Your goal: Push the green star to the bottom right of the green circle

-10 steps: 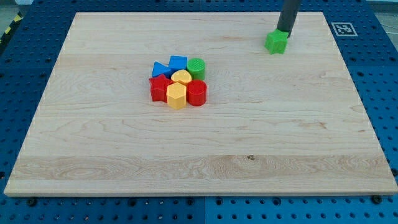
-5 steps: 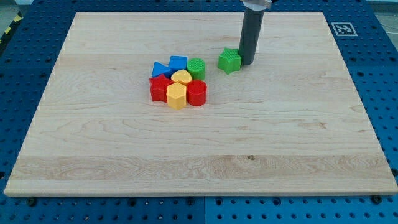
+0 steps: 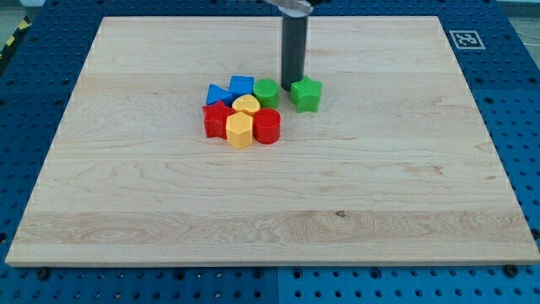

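The green star (image 3: 307,94) lies on the wooden board (image 3: 380,186), just to the view's right of the green circle (image 3: 267,91) and a little apart from it. My tip (image 3: 293,83) stands at the star's upper-left edge, between the star and the green circle, touching or nearly touching the star. The green circle sits at the top right of a tight cluster of blocks.
The cluster holds a blue triangle (image 3: 217,94), a blue block (image 3: 242,85), a yellow heart-like block (image 3: 246,105), a red star (image 3: 217,120), a yellow hexagon (image 3: 240,131) and a red cylinder (image 3: 267,126). A marker tag (image 3: 465,39) sits at the board's top right.
The green star has been pushed from the board's top right leftward and down to beside the green circle. My tip moved left, from the star's right side to its upper left.
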You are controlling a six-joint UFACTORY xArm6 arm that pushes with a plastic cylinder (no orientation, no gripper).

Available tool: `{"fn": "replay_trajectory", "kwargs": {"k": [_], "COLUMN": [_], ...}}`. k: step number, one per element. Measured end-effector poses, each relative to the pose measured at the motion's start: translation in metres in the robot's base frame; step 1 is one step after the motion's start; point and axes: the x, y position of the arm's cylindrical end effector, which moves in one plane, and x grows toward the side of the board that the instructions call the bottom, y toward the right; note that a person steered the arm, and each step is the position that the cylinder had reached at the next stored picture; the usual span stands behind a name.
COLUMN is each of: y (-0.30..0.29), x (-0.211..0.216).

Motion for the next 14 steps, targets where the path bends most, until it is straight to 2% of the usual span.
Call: {"fn": "replay_trajectory", "kwargs": {"k": [1,2,3,4,6,10,13,14], "y": [0.011,0.021,0.059,0.069,0.066,0.005,0.008,0.03], "x": [-0.005,-0.032,-0.031,-0.005,0.014,0.031,0.013,0.013]}}
